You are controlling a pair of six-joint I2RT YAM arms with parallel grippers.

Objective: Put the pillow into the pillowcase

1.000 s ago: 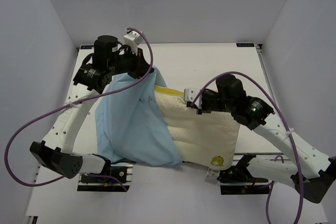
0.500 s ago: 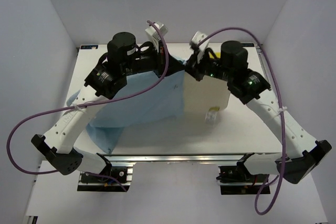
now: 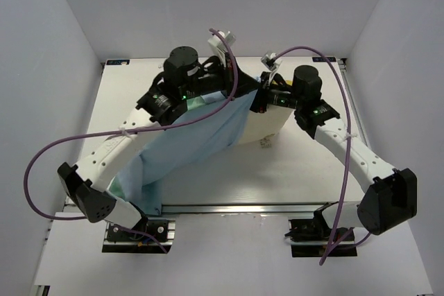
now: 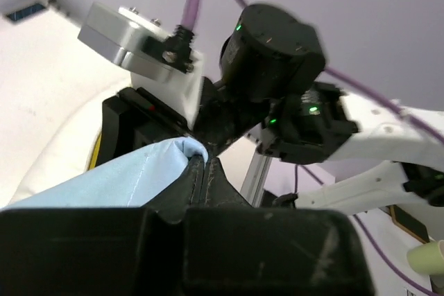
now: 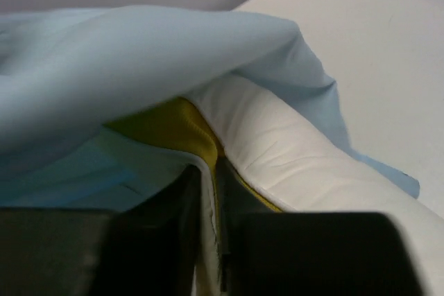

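Note:
The light blue pillowcase hangs in a slant from the back centre down to the table's front left. My left gripper holds its top corner; in the left wrist view the jaws are shut on a fold of the pillowcase. The cream pillow hangs beside it, its left part covered by the cloth. My right gripper is at its upper edge. In the right wrist view the gripper pinches the pillow at its yellow rim, with the pillowcase draped over the top.
Both wrists meet close together high over the back middle of the white table. Purple cables loop out from both arms. A metal rail runs along the near edge. Grey walls close the back and sides.
Both arms have swung up and back to the centre, lifting the pillow and pillowcase off the front of the table. The grippers now stand almost touching, and the cloth covers more of the pillow.

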